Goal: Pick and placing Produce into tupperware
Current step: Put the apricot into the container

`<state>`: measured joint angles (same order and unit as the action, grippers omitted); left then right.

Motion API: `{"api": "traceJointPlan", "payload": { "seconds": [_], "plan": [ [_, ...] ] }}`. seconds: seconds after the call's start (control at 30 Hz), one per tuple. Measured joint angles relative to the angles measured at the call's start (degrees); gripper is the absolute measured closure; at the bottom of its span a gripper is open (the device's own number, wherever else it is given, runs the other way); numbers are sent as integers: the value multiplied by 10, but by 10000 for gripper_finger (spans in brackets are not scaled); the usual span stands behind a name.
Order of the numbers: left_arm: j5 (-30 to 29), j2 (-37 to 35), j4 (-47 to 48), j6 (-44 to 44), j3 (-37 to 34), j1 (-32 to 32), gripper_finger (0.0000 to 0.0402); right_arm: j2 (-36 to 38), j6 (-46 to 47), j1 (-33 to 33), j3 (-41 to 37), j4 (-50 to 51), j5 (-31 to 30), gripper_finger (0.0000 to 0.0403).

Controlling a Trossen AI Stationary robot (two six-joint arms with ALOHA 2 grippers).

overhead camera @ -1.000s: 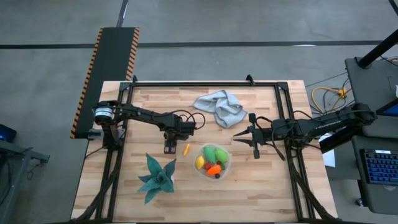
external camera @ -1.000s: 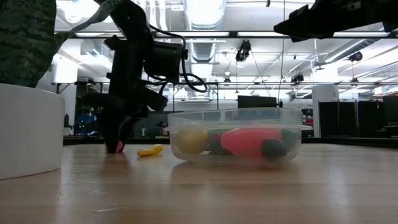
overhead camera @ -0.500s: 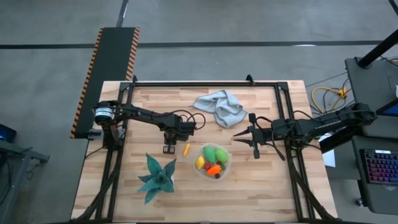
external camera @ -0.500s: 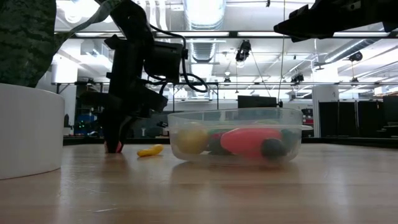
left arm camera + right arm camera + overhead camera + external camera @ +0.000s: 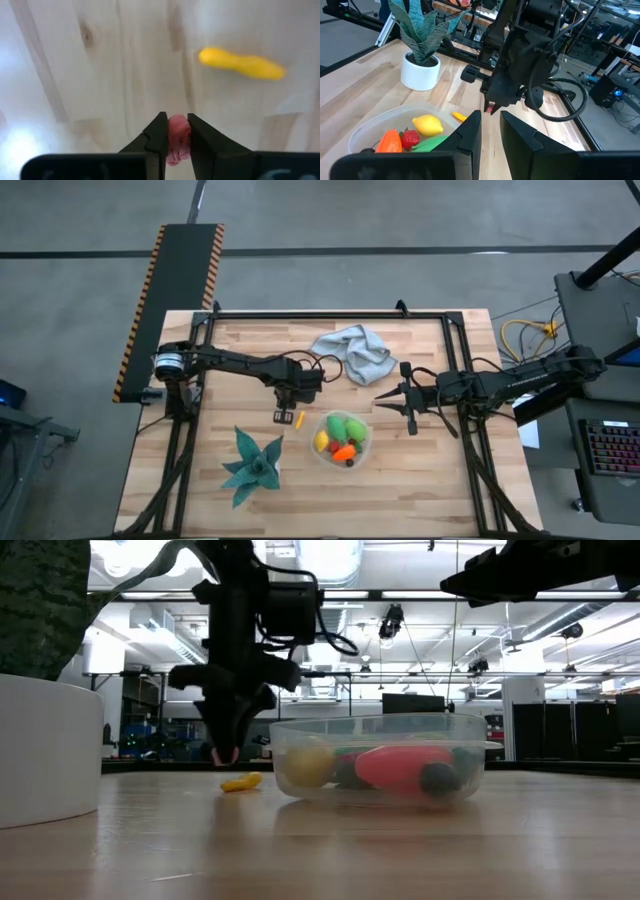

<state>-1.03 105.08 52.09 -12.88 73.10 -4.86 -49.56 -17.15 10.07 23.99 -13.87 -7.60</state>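
Observation:
My left gripper [image 5: 284,417] is shut on a small pink-red produce piece [image 5: 178,135], a little above the table and left of the tupperware [image 5: 366,442]. A small yellow produce piece [image 5: 299,419] lies on the wood beside it, between gripper and container. The clear round container holds a yellow lemon [image 5: 321,442], a green piece [image 5: 345,426], an orange piece [image 5: 344,452] and a dark piece [image 5: 349,463]. My right gripper [image 5: 380,402] hovers high to the right of the container, slightly open and empty. My left gripper pinches the pink-red piece by its two opposite sides [image 5: 179,126] between its two fingers. The fingers come from above and point down. The piece [image 5: 231,754] sits at the fingertips, lifted clear of the table.
A teal spiky plant in a white pot [image 5: 250,465] stands near the front, left of the container. A crumpled grey-blue cloth [image 5: 355,350] lies at the far middle. Bare wood lies in front of and to the right of the container.
My left gripper has risen from the table with the pink-red piece and moved toward the table's right edge, closer to the container. The piece is now lifted clear. The yellow piece has stayed where it was.

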Motion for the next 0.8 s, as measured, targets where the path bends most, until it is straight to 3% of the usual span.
{"api": "traceJointPlan", "payload": {
  "seconds": [0.23, 0.5, 0.8],
  "plan": [
    [64, -7, 1, -16, 40, 18, 365, 0, 0, 0, 0, 0, 0, 339],
    [83, -21, -12, -37, 86, 47, 365, 0, 1, 0, 0, 0, 0, 339],
    [158, -22, -118, -74, 97, 73, 365, 0, 0, 0, 0, 0, 0, 339]
  ]
}}
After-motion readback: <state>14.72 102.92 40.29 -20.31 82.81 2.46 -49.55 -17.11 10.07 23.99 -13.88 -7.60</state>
